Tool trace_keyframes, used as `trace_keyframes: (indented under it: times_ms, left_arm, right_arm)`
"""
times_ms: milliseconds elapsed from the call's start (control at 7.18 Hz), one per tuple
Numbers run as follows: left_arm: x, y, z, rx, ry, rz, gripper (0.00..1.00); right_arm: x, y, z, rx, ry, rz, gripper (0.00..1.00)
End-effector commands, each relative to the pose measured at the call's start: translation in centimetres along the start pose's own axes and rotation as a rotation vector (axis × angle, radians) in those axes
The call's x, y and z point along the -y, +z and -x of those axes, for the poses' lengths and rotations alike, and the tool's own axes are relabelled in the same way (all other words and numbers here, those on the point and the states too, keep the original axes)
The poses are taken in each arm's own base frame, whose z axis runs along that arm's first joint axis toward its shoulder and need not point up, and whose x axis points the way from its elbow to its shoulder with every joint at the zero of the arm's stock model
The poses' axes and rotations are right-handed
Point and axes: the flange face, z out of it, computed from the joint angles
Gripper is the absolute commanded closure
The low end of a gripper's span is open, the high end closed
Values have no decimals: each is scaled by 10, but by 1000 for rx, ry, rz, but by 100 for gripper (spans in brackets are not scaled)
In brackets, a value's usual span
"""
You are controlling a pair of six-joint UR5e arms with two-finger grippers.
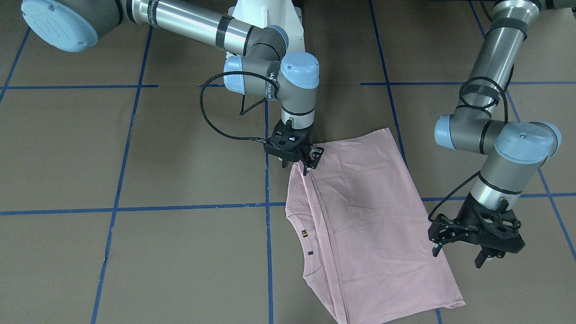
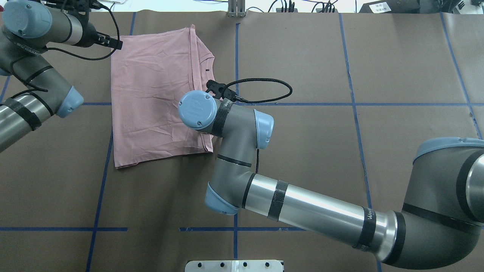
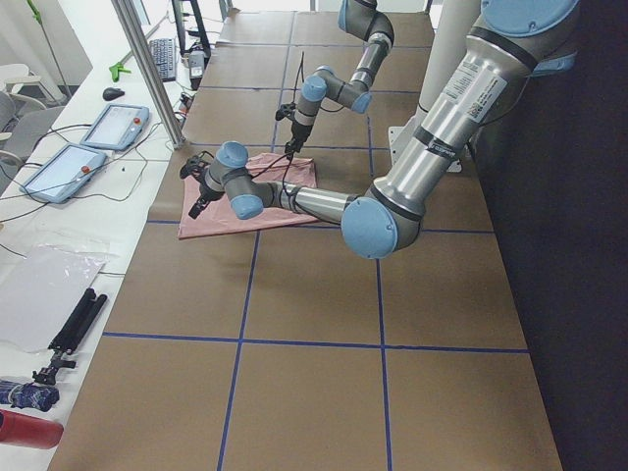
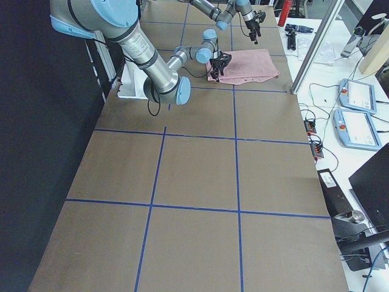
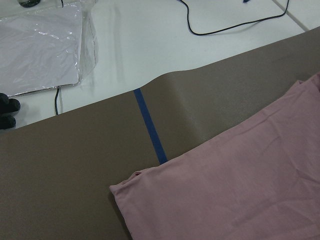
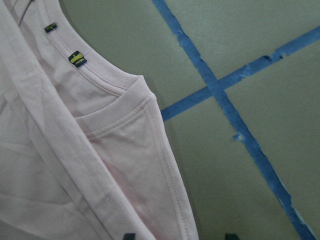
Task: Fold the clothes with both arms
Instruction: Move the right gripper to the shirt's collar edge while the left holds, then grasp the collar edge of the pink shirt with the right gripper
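The pale pink T-shirt (image 1: 369,216) lies folded and flat on the brown table, its print hidden; it also shows in the overhead view (image 2: 155,94). Small tags (image 6: 77,59) sit in the collar. My right gripper (image 1: 299,163) is open at the shirt's shoulder edge by the collar; in the right wrist view its fingertips (image 6: 129,236) straddle the shirt's edge (image 6: 160,150). My left gripper (image 1: 458,255) is open beside the opposite long edge, near the hem corner. The left wrist view shows that shirt corner (image 5: 150,185) but no fingers.
Blue tape lines (image 1: 189,208) cross the brown table cover. The white pedestal base (image 1: 270,18) stands behind the shirt. Past the table's far edge a white bench holds a plastic sheet (image 5: 40,50), cables and teach pendants (image 3: 113,128).
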Motion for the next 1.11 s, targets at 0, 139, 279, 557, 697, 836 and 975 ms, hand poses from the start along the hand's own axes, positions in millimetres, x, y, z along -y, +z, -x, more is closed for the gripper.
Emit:
trace_keyframes:
  times_ms: [0, 139, 279, 557, 697, 836, 975]
  left_arm:
    - [-1, 0, 1, 1, 0, 1, 0]
    - [-1, 0, 0, 0, 0, 1, 0]
    - [0, 0, 1, 1, 1, 1, 0]
    - [-1, 0, 2, 2, 0, 3, 0]
    - [-1, 1, 1, 1, 1, 4, 0]
    - [-1, 1, 1, 1, 1, 4, 0]
    - [-1, 1, 1, 1, 1, 4, 0]
  right_arm:
    - [-11, -1, 3, 15, -5, -29, 34]
    - [-15, -1, 4, 20, -6, -39, 35]
    - [-18, 0, 3, 23, 2, -49, 37]
    - [-20, 0, 3, 25, 1, -52, 38]
    - [-20, 1, 2, 24, 1, -53, 38]
    - [-22, 4, 1, 19, -1, -54, 39]
    - [-22, 6, 0, 16, -2, -59, 41]
